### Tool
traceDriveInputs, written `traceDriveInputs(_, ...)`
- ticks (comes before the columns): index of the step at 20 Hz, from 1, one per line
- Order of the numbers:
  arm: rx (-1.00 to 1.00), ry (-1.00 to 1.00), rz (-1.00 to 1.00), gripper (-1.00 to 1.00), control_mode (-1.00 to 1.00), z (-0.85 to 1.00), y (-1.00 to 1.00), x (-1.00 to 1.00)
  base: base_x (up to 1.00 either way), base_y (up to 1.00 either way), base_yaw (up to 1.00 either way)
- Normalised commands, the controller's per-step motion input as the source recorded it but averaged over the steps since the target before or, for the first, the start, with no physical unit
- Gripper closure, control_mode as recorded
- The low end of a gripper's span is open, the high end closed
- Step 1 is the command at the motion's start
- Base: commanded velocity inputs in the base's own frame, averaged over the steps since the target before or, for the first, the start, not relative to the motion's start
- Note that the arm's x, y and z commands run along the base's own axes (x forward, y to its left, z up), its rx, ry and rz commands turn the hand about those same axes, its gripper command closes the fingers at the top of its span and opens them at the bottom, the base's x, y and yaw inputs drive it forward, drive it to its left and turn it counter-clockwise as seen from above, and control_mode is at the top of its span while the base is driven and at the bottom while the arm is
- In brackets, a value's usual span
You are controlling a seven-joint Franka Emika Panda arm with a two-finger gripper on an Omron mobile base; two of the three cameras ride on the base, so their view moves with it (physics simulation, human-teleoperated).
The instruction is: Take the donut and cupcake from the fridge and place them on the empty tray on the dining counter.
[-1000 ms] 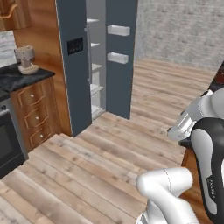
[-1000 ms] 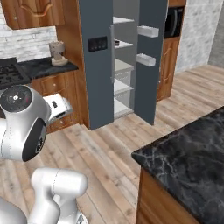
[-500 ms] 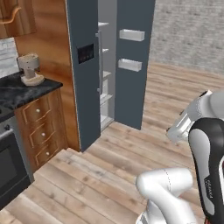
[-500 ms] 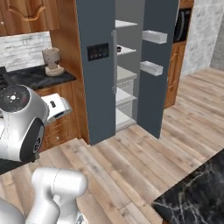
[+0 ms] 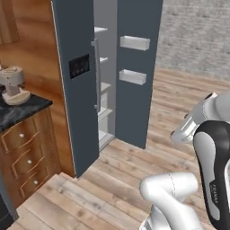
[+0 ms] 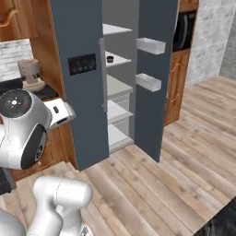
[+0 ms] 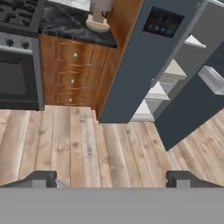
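1. In the hand view, the end effector (image 7: pixel 111 178) has its two dark fingertips (image 7: pixel 40 178) spread wide apart at the bottom edge, with nothing between them, above the wooden floor (image 7: pixel 87 144).
2. That same view takes in a black oven (image 7: pixel 17 78) and wooden drawers (image 7: pixel 72 76) to the left of the fridge (image 7: pixel 140 65).
3. The left base view shows a coffee machine (image 5: pixel 13 85) on a dark tabletop (image 5: pixel 18 110), just beside the fridge's closed left door.
4. The fridge's right door stands open, with two white bins (image 6: pixel 150 45) on its inner side.
5. In the right base view, a small dark item, probably the cupcake (image 6: pixel 110 59), sits on an upper white shelf (image 6: pixel 115 59); it is too small to be sure.
6. The right base view also catches the microwave (image 6: pixel 183 31) behind the open door.
7. Compared with a second ago, the fridge looms larger and nearer in both base views because the cameras have moved; the dining tabletop has slid almost out of the right base view.
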Motion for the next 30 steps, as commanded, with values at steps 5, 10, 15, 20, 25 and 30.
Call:
traceDriveInputs(5,0.00,0.00,0.00,-1.00,1.00,0.00,0.00,0.00,0.87,-0.32,0.00)
traceDriveInputs(10,0.00,0.00,0.00,-1.00,1.00,0.00,0.00,0.00,0.96,-0.04,0.01)
traceDriveInputs(15,0.00,0.00,0.00,-1.00,1.00,0.00,0.00,0.00,1.00,-0.02,0.05)
traceDriveInputs(20,0.00,0.00,0.00,-1.00,1.00,0.00,0.00,0.00,0.80,-0.29,0.00)
traceDriveInputs(25,0.00,0.00,0.00,-1.00,1.00,0.00,0.00,0.00,0.81,-0.01,0.00)
traceDriveInputs(30,0.00,0.00,0.00,-1.00,1.00,0.00,0.00,0.00,0.87,0.44,0.00)
